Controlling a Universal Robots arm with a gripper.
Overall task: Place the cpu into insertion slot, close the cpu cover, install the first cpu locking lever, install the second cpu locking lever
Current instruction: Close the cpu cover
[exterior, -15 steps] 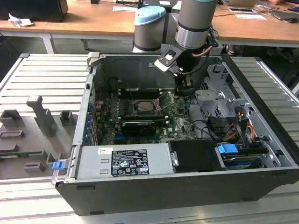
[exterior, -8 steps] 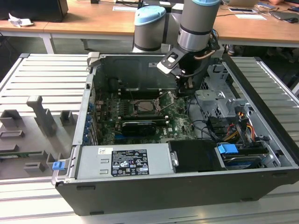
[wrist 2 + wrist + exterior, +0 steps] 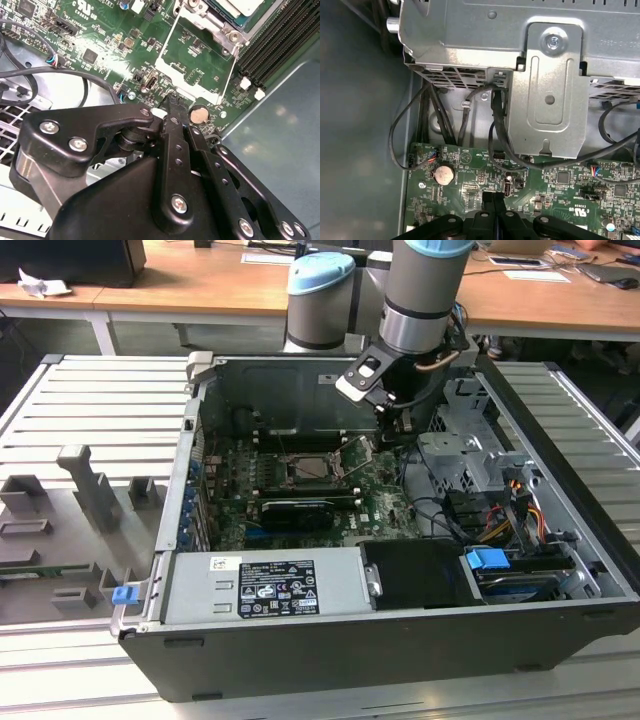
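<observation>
My gripper (image 3: 392, 430) hangs low inside the open computer case, just to the exterior view's right of the insertion slot (image 3: 305, 468). In both wrist views its black fingertips (image 3: 170, 102) (image 3: 492, 196) are pressed together with nothing between them, a little above the green board. The cpu cover (image 3: 167, 40) is swung open and lies away from the socket, green board showing through its window. At the socket's silver rim (image 3: 220, 30) a pale metal square, seemingly the cpu (image 3: 242, 5), sits in the slot. In the exterior view the cover (image 3: 355, 455) stands between the slot and my gripper.
A coin battery (image 3: 199, 115) (image 3: 443, 174) lies close beside the fingertips. The grey drive cage (image 3: 545, 75) and black cables (image 3: 495, 130) are just beyond them. Long black memory slots (image 3: 270, 45) flank the socket. A graphics card (image 3: 295, 512) and power supply (image 3: 265, 585) sit toward the case front.
</observation>
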